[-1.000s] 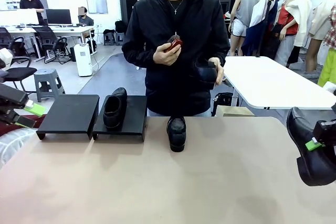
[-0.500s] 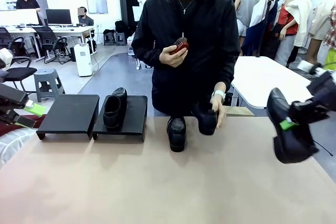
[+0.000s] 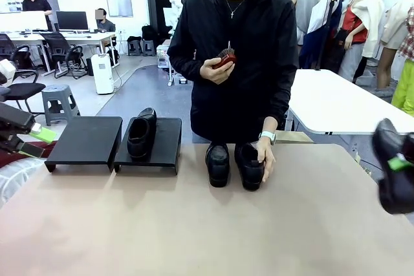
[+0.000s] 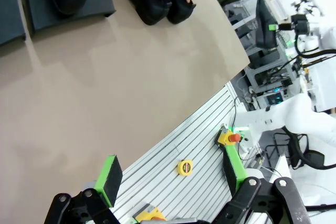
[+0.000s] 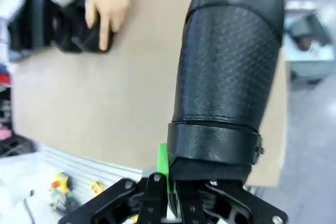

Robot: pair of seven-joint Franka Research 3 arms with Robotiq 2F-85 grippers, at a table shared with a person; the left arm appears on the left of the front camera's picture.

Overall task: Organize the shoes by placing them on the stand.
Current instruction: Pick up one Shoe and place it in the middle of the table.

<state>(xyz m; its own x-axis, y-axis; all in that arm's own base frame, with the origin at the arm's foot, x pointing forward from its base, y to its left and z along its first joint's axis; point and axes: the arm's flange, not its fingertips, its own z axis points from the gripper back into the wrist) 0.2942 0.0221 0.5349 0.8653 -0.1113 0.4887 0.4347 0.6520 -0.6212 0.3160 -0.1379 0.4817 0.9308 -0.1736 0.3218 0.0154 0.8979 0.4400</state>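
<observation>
Right tool (image 3: 398,166), lower right edge of the front frame: clamped shut on one end of the held shoe (image 3: 393,185), which hangs from it beyond the right margin of the desk (image 3: 194,224). Left tool (image 4: 170,174), lower left edge: jaws wide, carrying nothing. Stand (image 3: 84,139), upper left of the desk: left platform bare, right platform bearing one shoe (image 3: 141,135) on its left half. Centre pair (image 3: 217,163), side by side at the far edge of the desk, with a person's hand (image 3: 266,158) resting on the right-hand one. Risks, as judged: the grip sits at one end only, so the held shoe may swing or slip in transit; a low route to the stand crosses the centre pair and the person's hand and could strike either. The held shoe is well apart from the stand, at the opposite side of the frame.
</observation>
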